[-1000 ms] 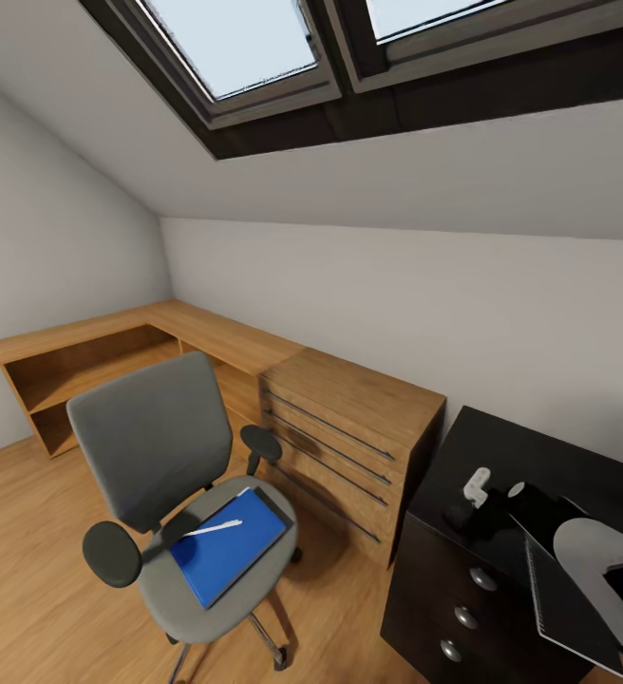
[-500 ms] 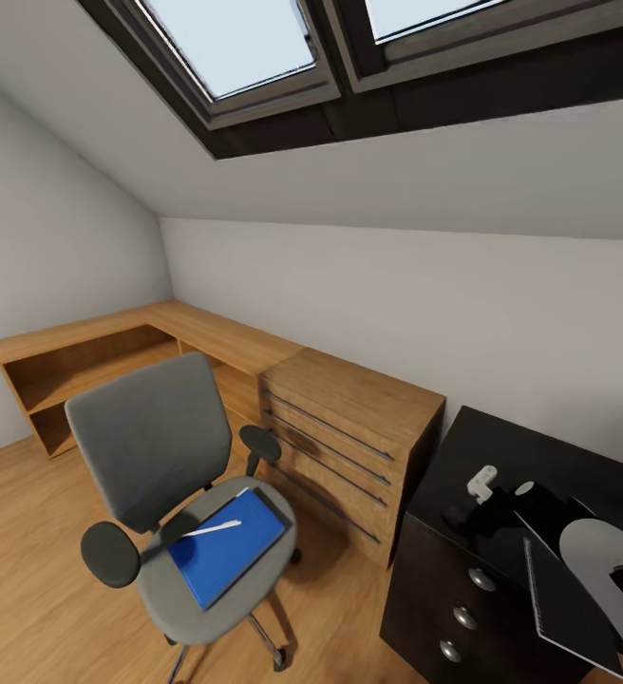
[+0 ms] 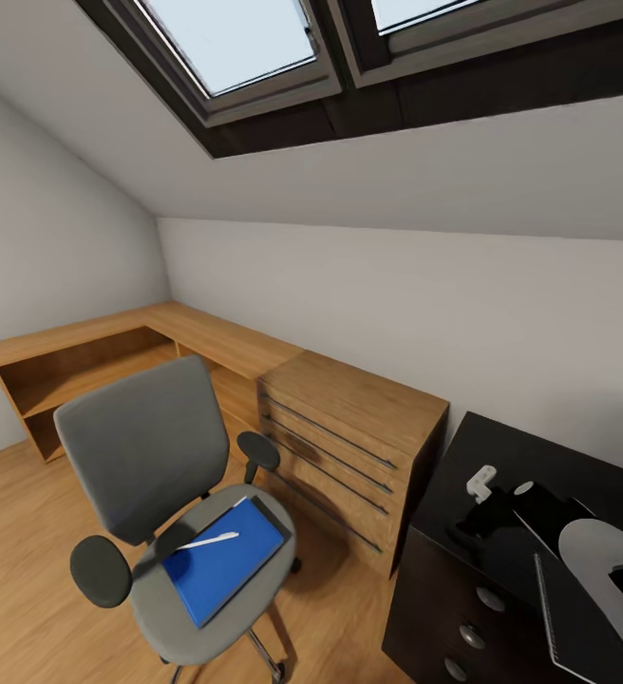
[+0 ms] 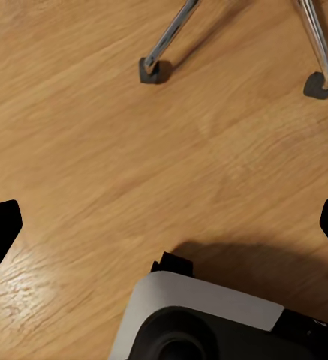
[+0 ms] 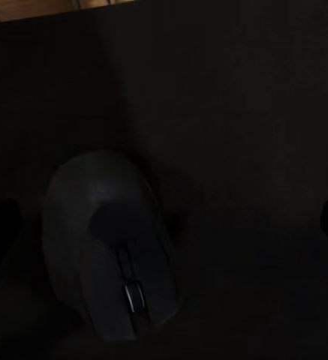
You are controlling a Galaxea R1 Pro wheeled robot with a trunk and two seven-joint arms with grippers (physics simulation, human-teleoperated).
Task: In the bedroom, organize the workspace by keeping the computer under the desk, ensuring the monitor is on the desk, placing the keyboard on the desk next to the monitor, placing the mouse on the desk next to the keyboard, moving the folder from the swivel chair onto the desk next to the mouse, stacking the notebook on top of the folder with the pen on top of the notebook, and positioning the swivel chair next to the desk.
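— So where is the folder [image 3: 222, 566] sitting right now?

— It is lying flat on the seat of the swivel chair [image 3: 145, 446], in the lower left of the head view, with the pen [image 3: 209, 541] resting across its upper corner. A dark edge is peeking out from under the folder's far side; I judge that to be the notebook, but I cannot tell for sure. Everything is stacked on the seat, so the blue sheet is the handiest thing to lift from the side between the black armrests.

— And the desk [image 3: 501, 446]?

— Its black top is showing at the lower right, with drawer knobs facing the chair. The mouse [image 5: 111, 244] is lying on that dark surface, right under the right wrist camera. The right gripper [image 5: 164, 225] is hovering over it with its fingertips spread wide at the frame's edges, grasping nothing.

— The other arm?

— The left gripper [image 4: 164, 225] is hanging low over the wooden floor [image 4: 133, 165], likewise released and empty, with two chrome chair legs at the top of its view.

— Room to move?

— Bare floor is lying open at the lower left. The wooden drawer chest [image 3: 349, 442] is crowding the middle, touching or nearly touching the desk's end, and the sloping ceiling is pressing down above.
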